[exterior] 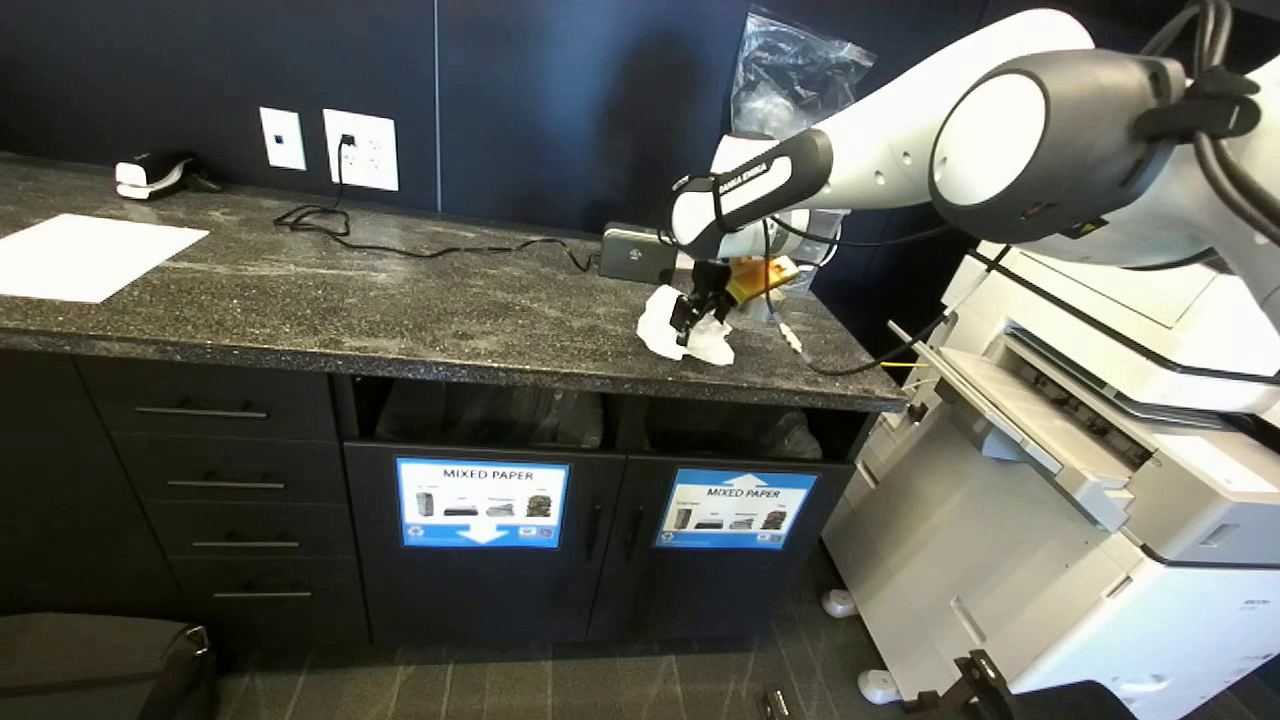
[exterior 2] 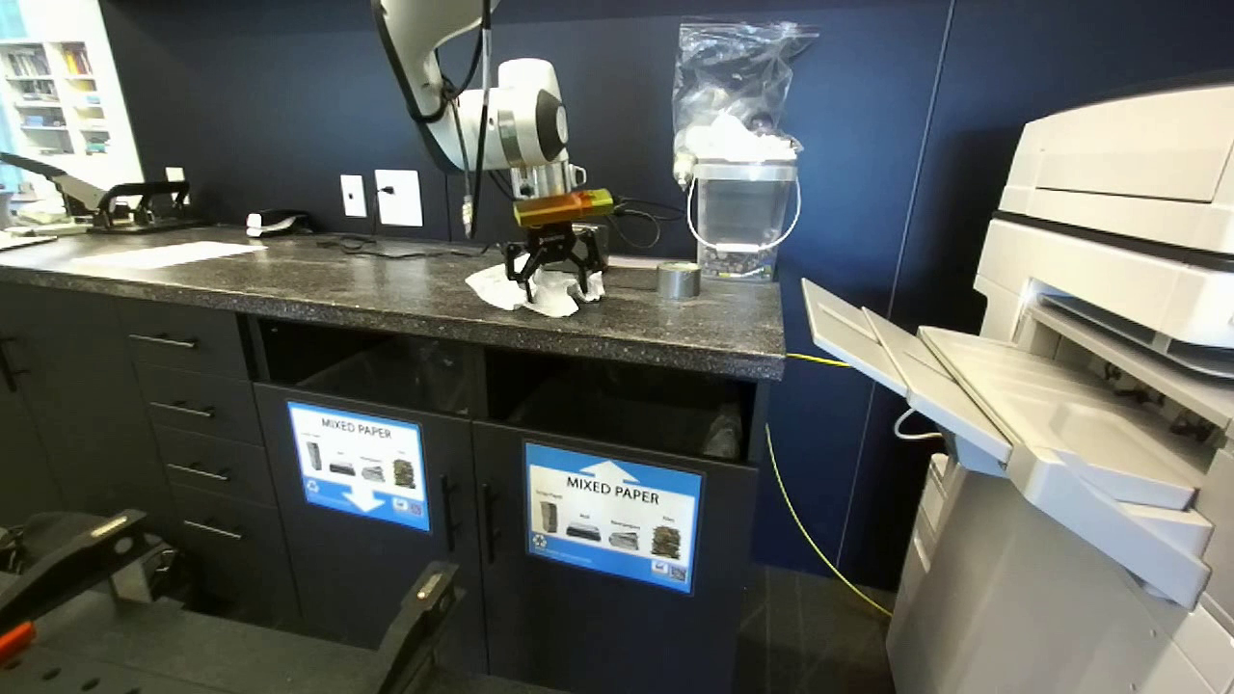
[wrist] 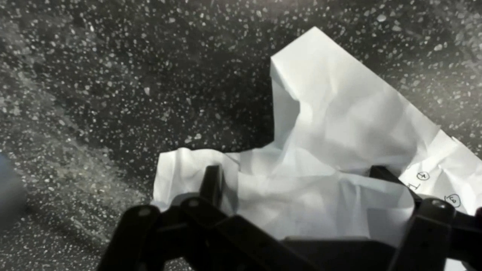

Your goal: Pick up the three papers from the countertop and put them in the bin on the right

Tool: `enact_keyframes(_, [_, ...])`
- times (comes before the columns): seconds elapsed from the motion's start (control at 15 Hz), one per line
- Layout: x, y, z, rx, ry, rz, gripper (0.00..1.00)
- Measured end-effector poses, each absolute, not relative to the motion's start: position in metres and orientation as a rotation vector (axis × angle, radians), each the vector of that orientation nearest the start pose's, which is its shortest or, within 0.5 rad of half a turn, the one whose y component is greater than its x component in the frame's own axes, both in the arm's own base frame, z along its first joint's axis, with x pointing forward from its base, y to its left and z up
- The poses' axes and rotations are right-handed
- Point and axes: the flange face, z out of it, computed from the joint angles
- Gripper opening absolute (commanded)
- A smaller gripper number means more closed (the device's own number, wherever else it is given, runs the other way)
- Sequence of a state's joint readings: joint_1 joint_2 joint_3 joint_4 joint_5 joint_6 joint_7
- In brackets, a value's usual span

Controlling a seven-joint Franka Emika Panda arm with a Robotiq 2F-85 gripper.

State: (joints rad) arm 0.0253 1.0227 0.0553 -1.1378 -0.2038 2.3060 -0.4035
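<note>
Gripper (wrist: 296,170) low over the stone, its 2 fingers (wrist: 213,184) spread wide, with loose crumpled paper between them and nothing pinched. Largest of all, the cabinet (exterior: 480,600) runs left to right beneath the countertop (exterior: 450,310); past their right end stands the copier (exterior 2: 1138,164). Under the countertop's near edge are 2 dark slots (exterior 2: 366,371), and the right slot is the bin (exterior 2: 607,395) the task seems to mean. Overlap is the main risk: the papers (wrist: 331,139) lie bunched, so closing here might catch only part of the heap and let a loose sheet slip out or drop short of the bin. Tips set too high would likely slide off the soft folds; too low, they may scrape the stone. Because the bin sits below that near edge, carrying paper there could knock the gripper or brush off the load. As for position, the papers rest on the countertop right under the gripper: a folded piece (wrist: 293,203) lies between the fingers, and a part with small handwritten marks (wrist: 423,175) lies outside the finger at the right of the wrist view. Whether all 3 are in this heap is unclear.
</note>
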Motion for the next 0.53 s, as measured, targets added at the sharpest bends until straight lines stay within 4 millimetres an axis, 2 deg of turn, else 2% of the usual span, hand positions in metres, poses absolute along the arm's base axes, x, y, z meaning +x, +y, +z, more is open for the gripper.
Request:
enact_keyframes(0.13, [0.7822,0.0427,0.1895,-3.127,-0.906,-0.222,1.00])
enact_keyframes(0.2, [0.7835,0.0420,0.1895,-3.123,-0.894,-0.229,0.75])
enact_keyframes(0.27, [0.7847,0.0415,0.1891,-3.119,-0.883,-0.235,0.72])
enact_keyframes(0.53, [0.7885,0.0421,0.1907,-3.113,-0.868,-0.257,0.43])
